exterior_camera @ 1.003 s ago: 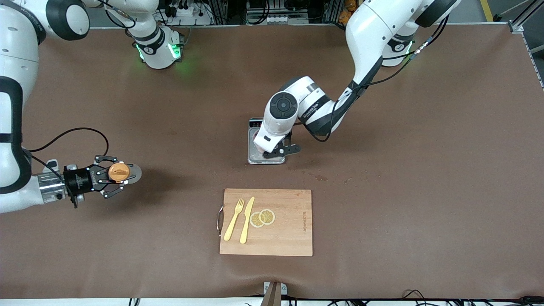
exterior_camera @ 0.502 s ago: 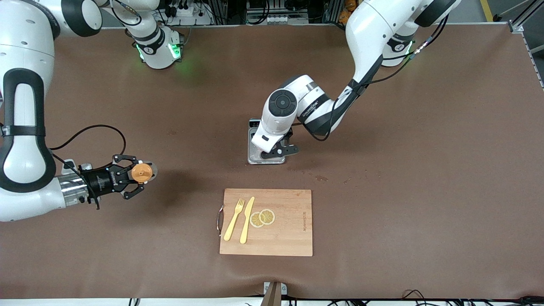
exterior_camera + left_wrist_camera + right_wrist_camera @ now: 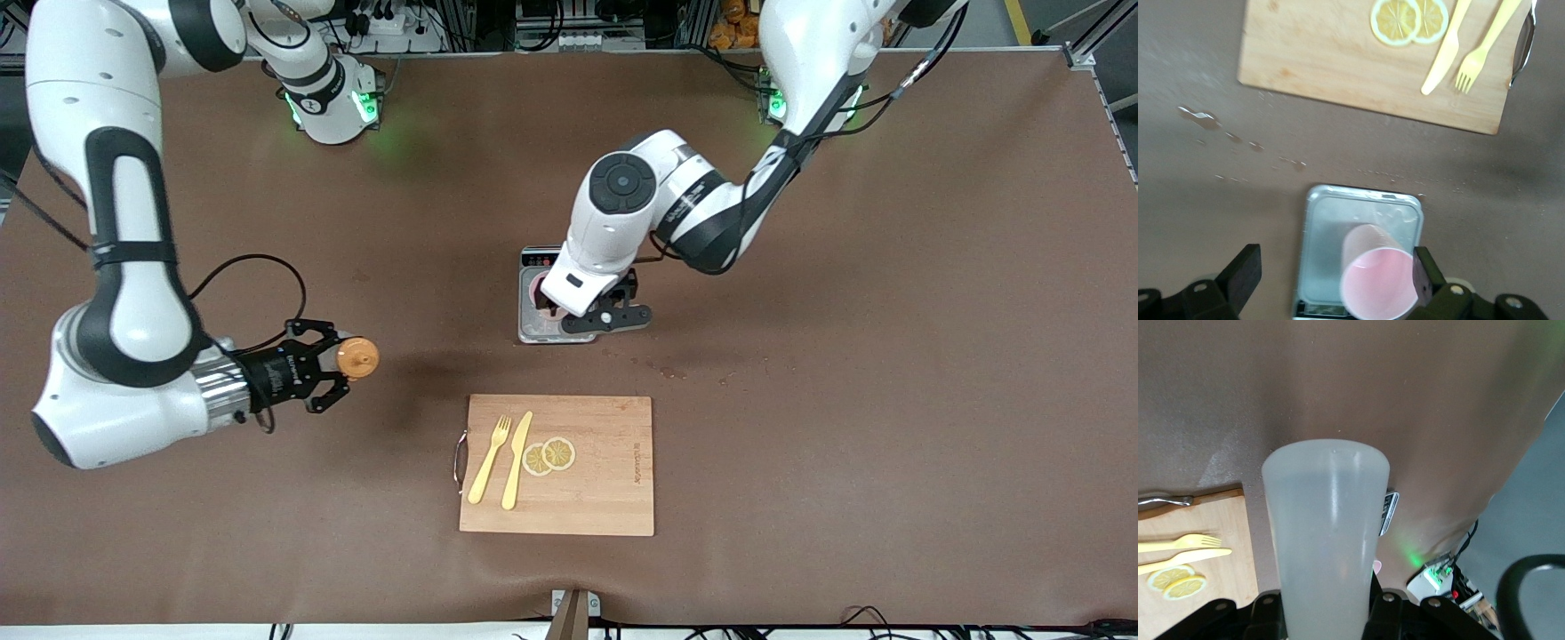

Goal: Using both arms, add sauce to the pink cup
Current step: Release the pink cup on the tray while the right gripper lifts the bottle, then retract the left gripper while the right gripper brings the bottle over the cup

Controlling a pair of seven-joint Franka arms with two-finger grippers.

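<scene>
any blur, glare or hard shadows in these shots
Front view: even light, soft shadows on the table beside the sauce and the left arm; the right arm's upper link is slightly smeared. Left wrist view: the pink cup is blurred. Right wrist view: mild sheen on the bottle.

Brown table [image 3: 889,356], grey floor [image 3: 1049,22], cables along the lower edge [image 3: 871,615]

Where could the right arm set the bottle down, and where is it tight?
Bare table lies between the right tool, gripping the sauce bottle, and the scale; more toward the left arm's end from the cutting board. Crowded at the scale: the left tool and pink cup sit there.
</scene>
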